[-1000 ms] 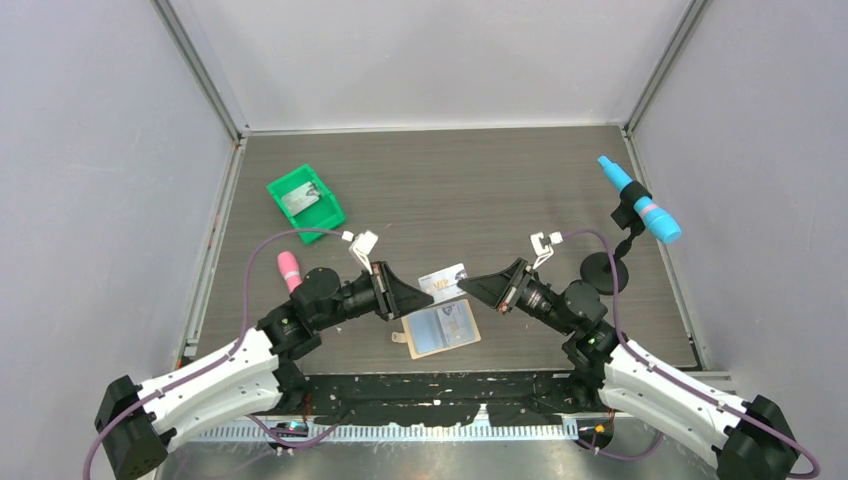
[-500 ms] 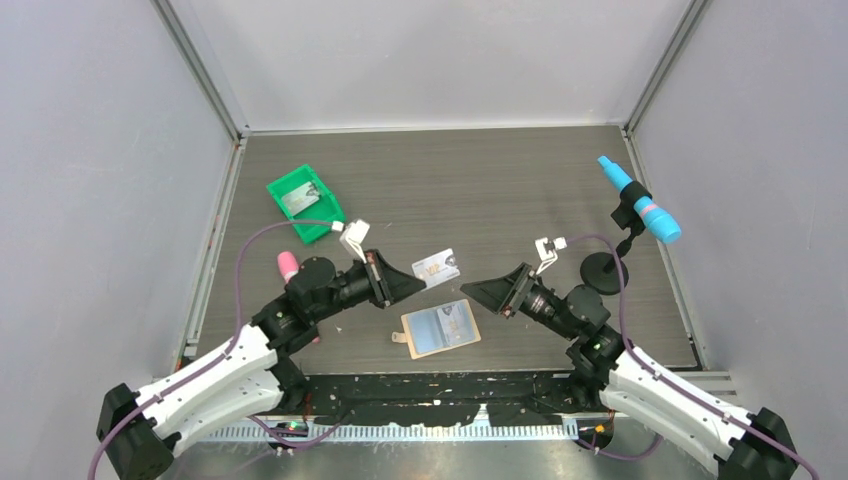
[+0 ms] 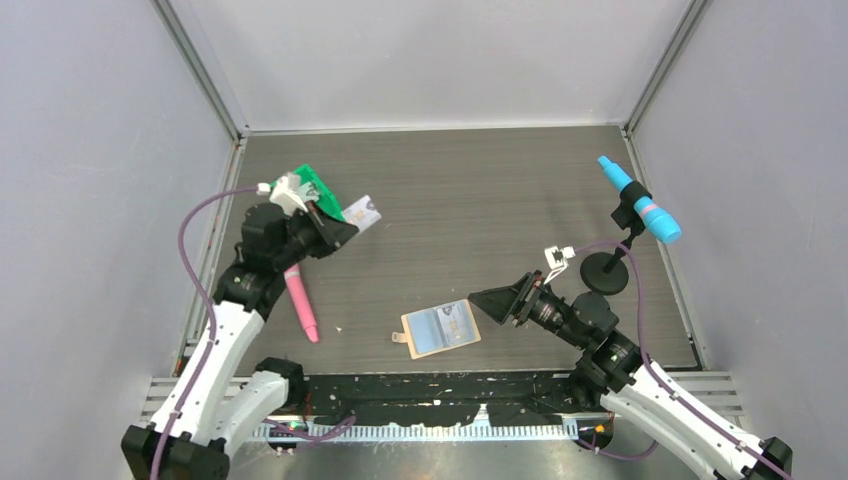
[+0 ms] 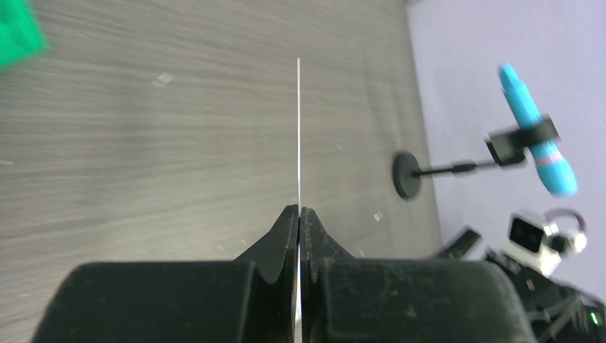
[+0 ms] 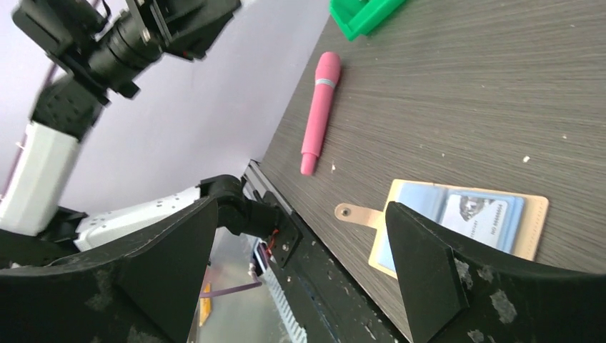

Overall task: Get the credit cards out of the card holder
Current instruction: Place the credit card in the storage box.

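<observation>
**Table** (image 3: 450, 180): a dark wood-grain surface that carries all the items, walled by pale panels.

**Left arm:** raised over the far-left part of the table. Its tool (image 3: 342, 226) is closed narrow on one credit card (image 3: 362, 211), held clear of the table just right of the green bin (image 3: 316, 182). In the left wrist view the fingers (image 4: 282, 236) are pressed together, and the held card (image 4: 299, 128) shows edge-on as a thin white line.

**Right arm:** raised at the near right. Its tool (image 3: 482, 299) is spread wide and grips nothing, with its tips above and near the right edge of the card holder (image 3: 422, 335). In the right wrist view the two fingers (image 5: 421, 271) stand well apart.

**Blue handheld object** (image 3: 640, 205): clipped on a black round-based stand at the right side of the table.

**Green bin:** far left, partly hidden behind the left arm.

**Card holder:** lies open and flat at the near centre, blue panels up, with its strap tab pointing left.

**Pink marker** (image 3: 300, 298): lies on the table at the left, below the left arm.

**Second credit card** (image 5: 475, 218): sits in the holder's right half, pale with small print.
</observation>
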